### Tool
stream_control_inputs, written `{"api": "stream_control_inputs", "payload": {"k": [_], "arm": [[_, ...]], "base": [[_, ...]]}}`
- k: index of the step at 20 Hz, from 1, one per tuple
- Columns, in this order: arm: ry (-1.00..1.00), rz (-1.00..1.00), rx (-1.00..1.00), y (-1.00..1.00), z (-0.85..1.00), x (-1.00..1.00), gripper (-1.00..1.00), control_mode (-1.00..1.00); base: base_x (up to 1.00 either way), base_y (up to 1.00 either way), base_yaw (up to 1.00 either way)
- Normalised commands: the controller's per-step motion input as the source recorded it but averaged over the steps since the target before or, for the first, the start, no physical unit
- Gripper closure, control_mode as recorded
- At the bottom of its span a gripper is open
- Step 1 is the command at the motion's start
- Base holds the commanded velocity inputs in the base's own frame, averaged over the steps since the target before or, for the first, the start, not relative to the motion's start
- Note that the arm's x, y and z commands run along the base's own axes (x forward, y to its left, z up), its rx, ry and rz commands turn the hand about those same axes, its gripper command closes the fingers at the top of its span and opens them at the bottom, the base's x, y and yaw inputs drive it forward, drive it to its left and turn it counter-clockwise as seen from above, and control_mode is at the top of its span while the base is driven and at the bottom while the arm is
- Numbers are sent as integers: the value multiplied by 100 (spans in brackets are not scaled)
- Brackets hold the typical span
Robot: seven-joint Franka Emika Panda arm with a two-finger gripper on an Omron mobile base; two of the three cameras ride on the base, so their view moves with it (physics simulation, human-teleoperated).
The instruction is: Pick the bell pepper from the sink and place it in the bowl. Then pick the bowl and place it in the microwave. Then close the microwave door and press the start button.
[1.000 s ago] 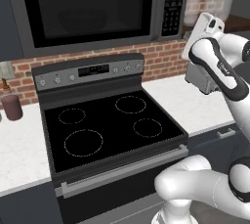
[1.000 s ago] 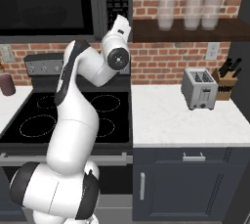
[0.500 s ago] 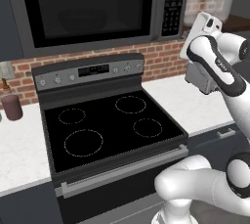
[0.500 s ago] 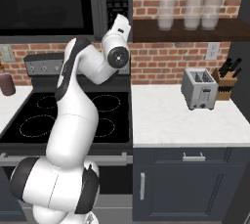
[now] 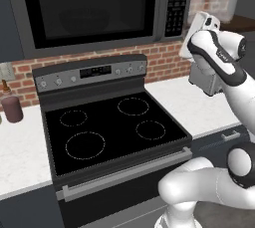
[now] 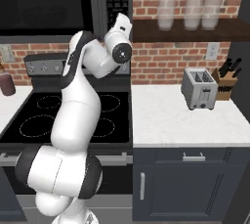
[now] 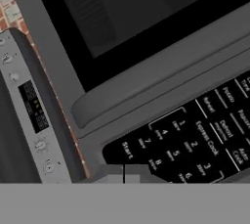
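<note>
Jaws closed tight, nothing held; fingers joined to form single blunt tip for button press. Gripper (image 5: 191, 35) raised to bottom of keypad strip (image 5: 178, 3), hand camera aimed at Start key (image 7: 126, 150) just ahead. Microwave door (image 5: 92, 8) seen shut, flush with microwave (image 5: 30, 48) frame; bowl (image 5: 84, 20) dimly visible behind dark glass, pepper not discernible. Stove (image 5: 109, 127) below left unused. Judged: final step, start press pending.

Grey-steel microwave (image 5: 94, 13) is mounted above the black glass-top stove (image 5: 107, 132), its black vertical keypad strip (image 5: 178, 4) set right of the dark-glass microwave door (image 5: 89, 5). Silver 2-slot toaster (image 6: 199, 89) is placed on the white counter (image 6: 180, 120) right of the stove, beside a brown knife block (image 6: 226, 78).
</note>
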Motion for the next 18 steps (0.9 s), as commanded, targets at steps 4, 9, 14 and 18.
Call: {"api": "stream_control_inputs", "payload": {"k": [4, 9, 14, 18], "arm": [[0, 6, 0, 0, -17, 41, 100, -100], [0, 5, 0, 0, -16, 39, 100, -100], [-3, 1, 0, 0, -2, 36, 100, -100], [-7, 0, 0, 0, 0, 27, 100, -100]], "base": [[0, 0, 0], [0, 0, 0], [0, 0, 0], [0, 0, 0]]}}
